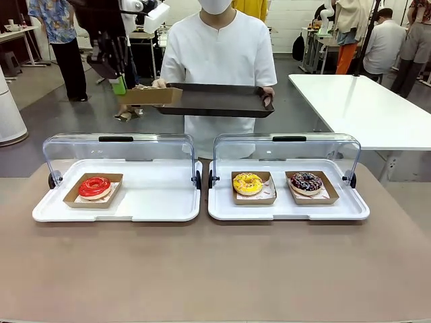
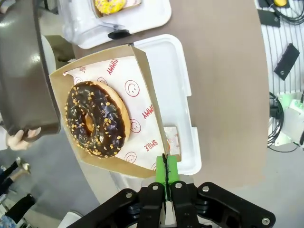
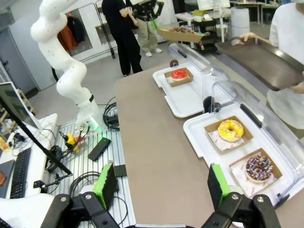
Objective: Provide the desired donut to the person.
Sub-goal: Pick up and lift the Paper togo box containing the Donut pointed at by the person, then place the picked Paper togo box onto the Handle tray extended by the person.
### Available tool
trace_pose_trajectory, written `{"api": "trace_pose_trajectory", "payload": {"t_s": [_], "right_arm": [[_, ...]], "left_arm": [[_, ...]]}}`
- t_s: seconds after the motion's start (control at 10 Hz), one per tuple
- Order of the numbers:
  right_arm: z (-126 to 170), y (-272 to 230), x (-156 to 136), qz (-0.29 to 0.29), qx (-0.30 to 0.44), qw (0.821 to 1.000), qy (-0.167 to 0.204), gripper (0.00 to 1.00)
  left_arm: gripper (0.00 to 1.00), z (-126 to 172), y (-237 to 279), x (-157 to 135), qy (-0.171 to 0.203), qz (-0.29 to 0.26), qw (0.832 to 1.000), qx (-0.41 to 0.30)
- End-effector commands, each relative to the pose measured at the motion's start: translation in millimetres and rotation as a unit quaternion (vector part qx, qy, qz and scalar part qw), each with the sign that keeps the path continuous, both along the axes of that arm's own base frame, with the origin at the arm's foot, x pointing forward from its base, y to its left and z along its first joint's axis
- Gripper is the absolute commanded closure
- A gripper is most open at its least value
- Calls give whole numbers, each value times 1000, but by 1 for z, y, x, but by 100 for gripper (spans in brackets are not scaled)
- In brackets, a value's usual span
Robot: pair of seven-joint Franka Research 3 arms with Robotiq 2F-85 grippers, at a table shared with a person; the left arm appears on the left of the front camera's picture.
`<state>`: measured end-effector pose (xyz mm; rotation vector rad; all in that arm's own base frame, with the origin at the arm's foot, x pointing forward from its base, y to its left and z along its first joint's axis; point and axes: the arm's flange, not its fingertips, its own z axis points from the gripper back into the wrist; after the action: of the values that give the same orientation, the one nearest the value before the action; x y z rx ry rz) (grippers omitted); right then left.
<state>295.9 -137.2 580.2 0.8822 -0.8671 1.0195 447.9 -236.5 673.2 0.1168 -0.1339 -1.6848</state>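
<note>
the left pincer (image 2: 166,167) was clamped shut on one thin wall of the cardboard tray (image 2: 95,58) holding the chocolate donut (image 2: 97,118), upper left in the front view, beside the black serving tray (image 1: 222,101) the person (image 1: 219,57) held. that edge grip could let it sag and spill. the right pincer (image 3: 162,183) gaped, empty.

The near stretch of the table (image 1: 215,269) lies open from side to side, and the left white tray (image 1: 161,196) has bare floor right of the red donut (image 1: 94,186). The raised clear lids (image 1: 81,149) wall off both trays' far sides; above them a dark tray (image 1: 215,101) held by the person (image 1: 219,54) spans the middle.
</note>
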Motion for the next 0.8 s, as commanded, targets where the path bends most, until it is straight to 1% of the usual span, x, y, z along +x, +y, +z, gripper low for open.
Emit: {"api": "trace_pose_trajectory", "payload": {"t_s": [0.0,0.1,0.2,0.3,0.7], "right_arm": [[0,-1,0,2,5,1000,-3,0],[0,-1,0,2,5,1000,-3,0],[0,-1,0,2,5,1000,-3,0],[0,-1,0,2,5,1000,-3,0],[0,-1,0,2,5,1000,-3,0]], "left_arm": [[100,3,4,27,20,-13,1000,-10],[100,-2,6,31,16,-11,1000,-2],[100,-6,10,29,11,-18,1000,-16],[100,-13,3,31,13,-1,1000,-1],[100,-13,3,31,13,-1,1000,-1]]}}
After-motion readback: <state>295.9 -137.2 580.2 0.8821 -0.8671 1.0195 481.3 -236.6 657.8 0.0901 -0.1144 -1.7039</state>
